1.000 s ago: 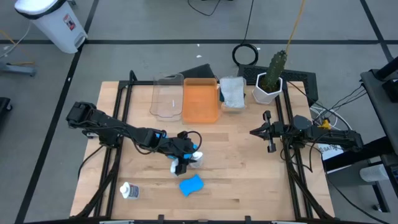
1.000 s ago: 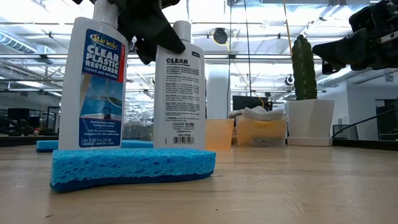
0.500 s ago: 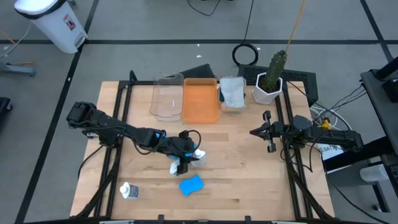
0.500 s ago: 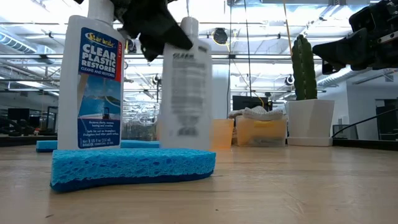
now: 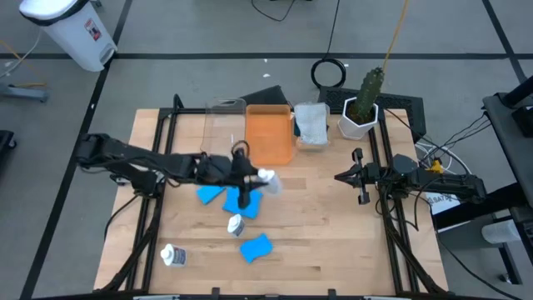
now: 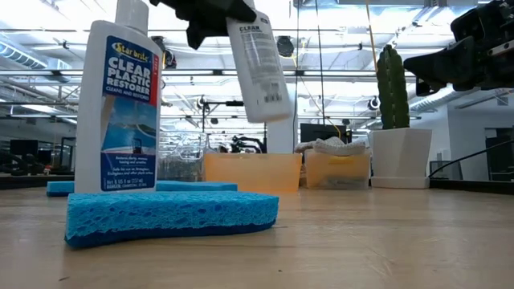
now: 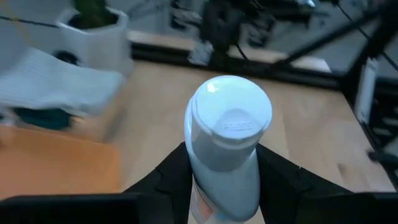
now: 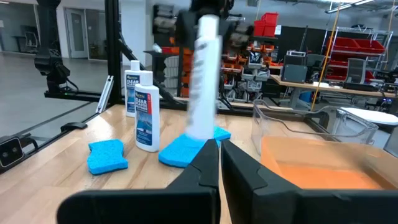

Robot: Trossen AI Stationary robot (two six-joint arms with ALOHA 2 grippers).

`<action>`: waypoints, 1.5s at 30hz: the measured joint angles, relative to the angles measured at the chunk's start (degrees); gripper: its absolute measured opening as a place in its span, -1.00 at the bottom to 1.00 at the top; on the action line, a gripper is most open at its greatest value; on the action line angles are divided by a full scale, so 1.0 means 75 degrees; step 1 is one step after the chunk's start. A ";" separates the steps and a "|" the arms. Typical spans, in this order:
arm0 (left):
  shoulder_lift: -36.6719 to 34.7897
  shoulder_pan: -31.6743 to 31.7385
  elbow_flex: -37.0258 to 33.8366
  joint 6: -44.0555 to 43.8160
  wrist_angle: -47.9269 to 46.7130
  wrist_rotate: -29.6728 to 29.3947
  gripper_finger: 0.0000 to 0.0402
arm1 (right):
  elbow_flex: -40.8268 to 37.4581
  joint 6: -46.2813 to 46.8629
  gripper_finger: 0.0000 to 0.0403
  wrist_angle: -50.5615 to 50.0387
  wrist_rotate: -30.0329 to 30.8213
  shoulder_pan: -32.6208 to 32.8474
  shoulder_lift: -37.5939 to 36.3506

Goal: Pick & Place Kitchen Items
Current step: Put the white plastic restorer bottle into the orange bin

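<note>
My left gripper point(image 5: 255, 178) is shut on a white labelled bottle point(image 5: 267, 180), held up above the table near the orange bin point(image 5: 268, 133). In the low view the bottle point(image 6: 259, 68) hangs tilted under the gripper. A second bottle point(image 5: 236, 224) stands upright on its base beside a blue sponge point(image 5: 256, 247). A third bottle point(image 5: 173, 255) stands near the front left. Two more blue sponges point(image 5: 210, 194) lie flat under the left arm. My right gripper point(image 5: 343, 177) is shut and empty at the table's right side. My left gripper pinches the bottle's upper part point(image 7: 205, 186), just below the cap point(image 7: 229, 118), between its two fingers point(image 7: 168, 183), one on each side. The fingers reach it from the table's left. The bottle is lifted clear, tilted, its base point(image 6: 269, 116) hanging lowest.
A clear bin point(image 5: 223, 129) and the orange bin stand side by side at the back. A small bin with pale cloths point(image 5: 311, 125) and a white pot with a cactus point(image 5: 361, 108) stand to their right. Bare wood lies in the middle and at the right front.
My left gripper has risen and gone toward the table's far edge, toward the orange bin, carrying the bottle. The bottle has gone from upright on the table to lifted clear and tilted. The other bottles and the sponges have stayed put.
</note>
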 joint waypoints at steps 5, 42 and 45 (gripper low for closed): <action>-0.0338 0.0769 0.0000 0.0082 0.0008 -0.0130 -0.31 | 0.0000 -0.0002 -1.00 0.0000 -0.0001 0.0000 0.0000; 0.4015 0.5218 0.3274 0.1913 -0.0362 0.1857 -0.31 | -0.0002 -0.0002 -1.00 0.0000 0.0001 0.0000 -0.0003; 0.4357 0.5334 0.3458 0.2139 -0.0292 0.2096 -0.31 | 0.0000 -0.0002 -1.00 0.0000 0.0002 0.0000 -0.0003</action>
